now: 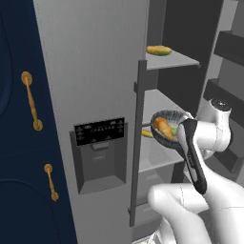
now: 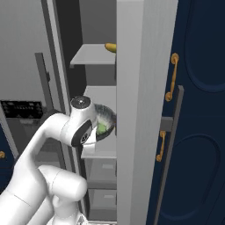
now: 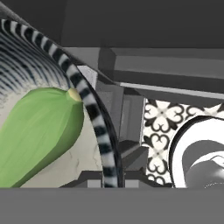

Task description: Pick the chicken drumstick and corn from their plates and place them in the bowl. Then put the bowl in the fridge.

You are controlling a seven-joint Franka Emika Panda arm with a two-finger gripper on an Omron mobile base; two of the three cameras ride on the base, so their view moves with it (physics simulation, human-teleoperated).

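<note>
I see the fridge point(image 1: 95, 71) standing open, its grey door with the dark dispenser panel point(image 1: 100, 131) shut in the left base view; the arm reaches into the open compartment, and I have the bowl point(image 1: 167, 125) held tilted over the middle shelf point(image 1: 155, 107), its mouth turned partly towards the left camera; the end effector point(image 1: 183, 136) is clenched on the bowl at its near rim, though the fingertips themselves are hidden behind the wrist; inside the bowl I make out the drumstick point(image 1: 162, 126), golden-orange, and beside it the corn point(image 1: 174, 129), green; in the hand view the corn point(image 3: 37, 133) lies close against the bowl's pale inside, just under the striped rim point(image 3: 94, 113); from the right base view the bowl point(image 2: 105, 121) pokes out past the wrist, partly hidden by the right-hand fridge door point(image 2: 140, 110), with a bit of green showing in it; I cannot tell whether the bowl touches the shelf; a yellow-green food point(image 1: 158, 50) sits on the upper shelf point(image 1: 174, 59); navy cabinets point(image 1: 24, 143) with brass handles point(image 1: 31, 101) flank the fridge
</note>
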